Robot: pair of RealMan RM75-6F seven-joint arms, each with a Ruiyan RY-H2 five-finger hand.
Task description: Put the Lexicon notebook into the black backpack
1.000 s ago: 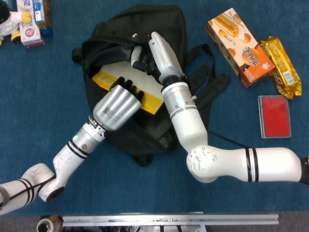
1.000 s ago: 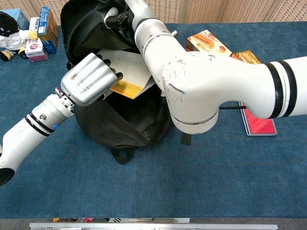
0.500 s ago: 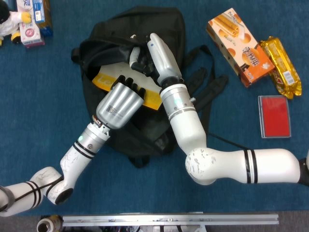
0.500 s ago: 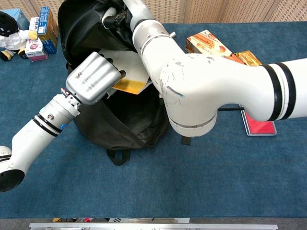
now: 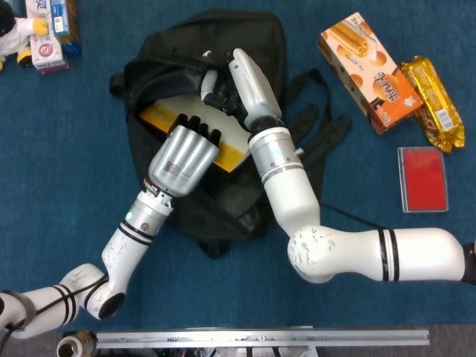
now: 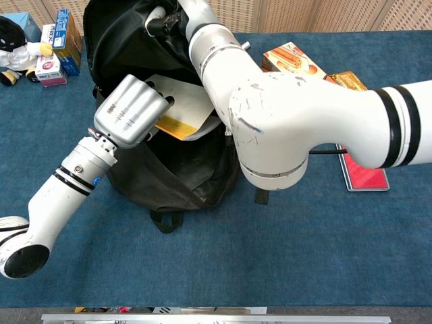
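Observation:
The black backpack (image 5: 245, 44) (image 6: 175, 175) lies in the middle of the blue table with its mouth open. The Lexicon notebook (image 5: 234, 145) (image 6: 183, 108), white with a yellow band, sits partway inside that mouth. My left hand (image 5: 184, 156) (image 6: 129, 111) grips the notebook's near edge, fingers curled over it. My right hand (image 5: 227, 85) (image 6: 162, 20) holds the upper rim of the backpack's opening and keeps it lifted. The notebook's far end is hidden under the flap.
An orange snack box (image 5: 368, 71) and a gold wrapped packet (image 5: 433, 103) lie at the right, with a red case (image 5: 422, 178) below them. Small boxes and a plush toy (image 5: 33, 33) sit at the far left. The backpack's straps (image 5: 323, 130) trail right.
My left hand has barely moved; the notebook sits in much the same place in the backpack's mouth. My right hand stays on the rim.

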